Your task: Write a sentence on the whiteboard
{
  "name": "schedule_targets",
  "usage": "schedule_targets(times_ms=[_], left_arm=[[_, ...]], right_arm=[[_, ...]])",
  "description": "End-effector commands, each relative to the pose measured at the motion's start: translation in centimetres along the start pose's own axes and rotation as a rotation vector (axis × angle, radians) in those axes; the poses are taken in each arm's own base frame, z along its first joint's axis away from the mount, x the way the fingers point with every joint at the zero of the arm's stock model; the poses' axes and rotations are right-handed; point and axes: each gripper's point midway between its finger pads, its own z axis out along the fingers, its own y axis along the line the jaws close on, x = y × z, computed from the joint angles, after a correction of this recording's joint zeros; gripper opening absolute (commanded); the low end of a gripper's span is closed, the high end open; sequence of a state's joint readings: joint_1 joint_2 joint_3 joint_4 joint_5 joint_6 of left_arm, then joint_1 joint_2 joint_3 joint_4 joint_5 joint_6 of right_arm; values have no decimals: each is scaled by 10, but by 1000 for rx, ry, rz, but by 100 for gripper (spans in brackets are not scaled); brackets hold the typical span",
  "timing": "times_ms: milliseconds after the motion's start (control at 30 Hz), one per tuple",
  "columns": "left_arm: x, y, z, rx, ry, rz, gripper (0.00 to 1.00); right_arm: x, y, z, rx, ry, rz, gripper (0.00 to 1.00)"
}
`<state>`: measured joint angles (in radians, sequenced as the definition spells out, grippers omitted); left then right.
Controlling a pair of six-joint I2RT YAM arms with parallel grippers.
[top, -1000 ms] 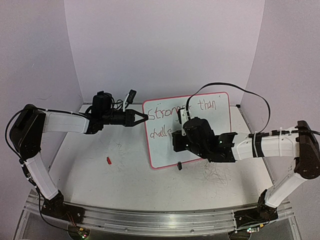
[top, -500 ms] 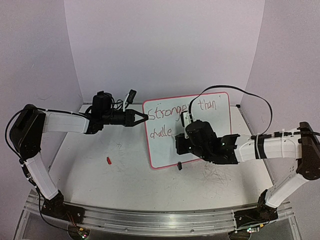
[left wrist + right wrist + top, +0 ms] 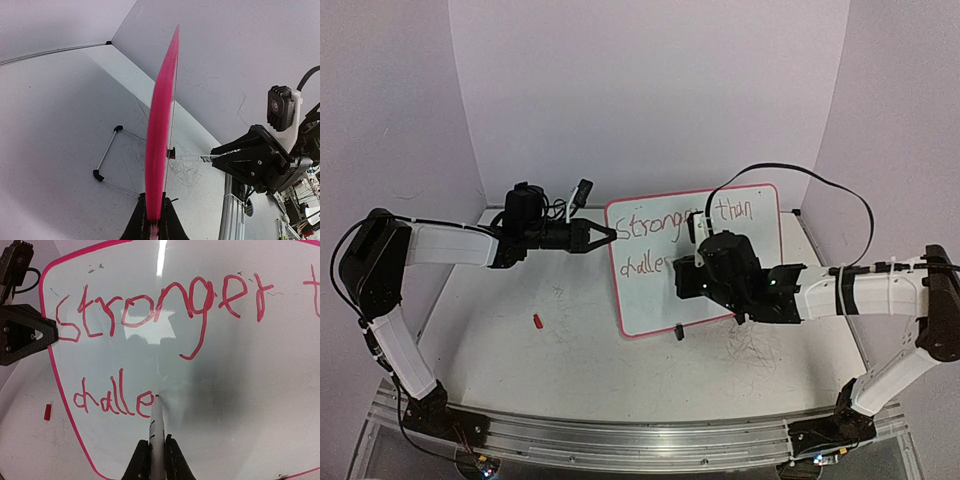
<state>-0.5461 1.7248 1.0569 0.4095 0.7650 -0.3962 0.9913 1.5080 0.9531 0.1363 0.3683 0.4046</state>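
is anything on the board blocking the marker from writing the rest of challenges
Nothing visible. The marker in the right gripper has its tip at the whiteboard just after "challe", and the surface rightward is bare.

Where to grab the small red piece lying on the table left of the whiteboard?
Likely pinch the small red oblong piece across its narrow width, from straight above: it lies flat on the white tabletop, long axis tilted, apart from the red-rimmed whiteboard.

red handwriting on the whiteboard (image 3: 250,390) forms the sentence (image 3: 204,325): the upper line reads "stronger than", the "than" cut off at the wrist view's edge but legible from above; the lower line reads only "challe".
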Motion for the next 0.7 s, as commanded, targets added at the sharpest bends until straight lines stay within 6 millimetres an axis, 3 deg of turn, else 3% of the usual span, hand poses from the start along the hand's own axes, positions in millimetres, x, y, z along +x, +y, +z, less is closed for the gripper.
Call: schedule_targets(times_ms=[0,367,667], left_arm=[[0,-10,-2,13,16,4,0],[1,-8,-2,12,18,1,0],[1,-9,-1,14,18,2,0]], right_arm=[[-17,5,2,-5,-52,9,0],[-17,1,7,22,-57,3,0],[5,-8,2,31,12,-7,0]])
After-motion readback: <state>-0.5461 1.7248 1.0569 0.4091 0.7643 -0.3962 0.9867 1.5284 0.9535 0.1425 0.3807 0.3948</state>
